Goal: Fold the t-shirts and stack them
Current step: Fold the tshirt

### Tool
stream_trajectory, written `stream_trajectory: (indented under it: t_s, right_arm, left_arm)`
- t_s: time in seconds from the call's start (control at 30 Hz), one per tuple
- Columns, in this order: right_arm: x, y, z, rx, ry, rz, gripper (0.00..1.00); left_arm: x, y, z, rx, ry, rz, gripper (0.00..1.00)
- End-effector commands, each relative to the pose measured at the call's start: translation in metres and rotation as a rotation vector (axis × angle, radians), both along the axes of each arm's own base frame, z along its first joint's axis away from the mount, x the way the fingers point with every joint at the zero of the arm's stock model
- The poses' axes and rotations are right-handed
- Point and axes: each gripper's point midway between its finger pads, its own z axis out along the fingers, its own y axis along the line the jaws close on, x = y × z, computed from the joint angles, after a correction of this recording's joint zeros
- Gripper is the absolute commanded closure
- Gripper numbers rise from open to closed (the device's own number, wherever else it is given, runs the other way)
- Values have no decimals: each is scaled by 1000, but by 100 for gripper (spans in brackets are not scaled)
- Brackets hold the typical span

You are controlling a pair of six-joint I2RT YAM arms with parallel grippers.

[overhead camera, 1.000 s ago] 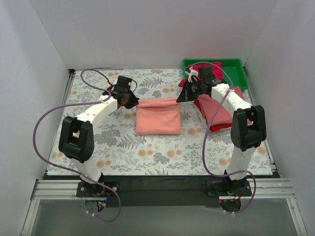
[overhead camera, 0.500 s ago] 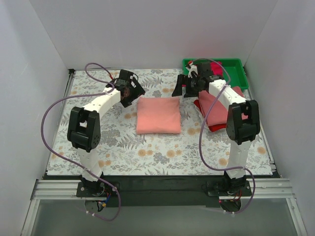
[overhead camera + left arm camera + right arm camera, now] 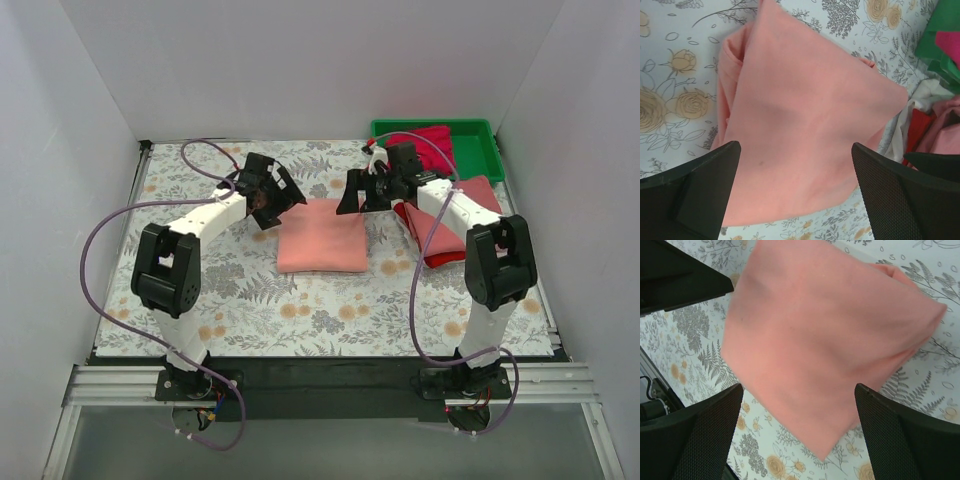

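Observation:
A light salmon-pink t-shirt (image 3: pixel 322 236) lies folded into a flat rectangle at the table's middle. My left gripper (image 3: pixel 277 198) hovers open just off its far left corner, and my right gripper (image 3: pixel 350 194) hovers open at its far right corner. In the left wrist view the salmon shirt (image 3: pixel 805 120) spreads under the open gripper (image 3: pixel 795 147), untouched. The right wrist view shows the same shirt (image 3: pixel 830 330) below its open gripper (image 3: pixel 798 387). A dusty rose shirt (image 3: pixel 446 218) lies folded on a red one (image 3: pixel 448 258) at the right. A magenta-red shirt (image 3: pixel 424 139) sits in the tray.
The green plastic tray (image 3: pixel 482 150) stands at the back right corner, behind the right-hand stack. White walls close in the floral table cloth (image 3: pixel 250 290) on three sides. Purple cables loop off both arms.
Both grippers have opened and let go of the salmon shirt's far corners. The shirt has settled flat. The right gripper has shifted left, the left gripper slightly right.

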Motion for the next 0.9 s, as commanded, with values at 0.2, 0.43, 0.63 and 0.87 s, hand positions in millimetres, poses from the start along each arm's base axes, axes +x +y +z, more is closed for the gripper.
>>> stream_trajectory:
  t_s: [0.2,0.43,0.63,0.87]
  right_arm:
    - [43,26,-58,-11,39,15,2]
    - [5,30,-98,-68,112,33,2]
    - [-50,24,-105,-156,94,23,2]
    - [-121,8,-95,-251,31,-57,2]
  left_arm:
    - [2,-24,-60,-13,84,-79,6]
    - [-33,-8,-91,80,154,-23,5]
    - [-95,22,-91,164,172,40,4]
    - [-177,26,-71,181,190,48,4]
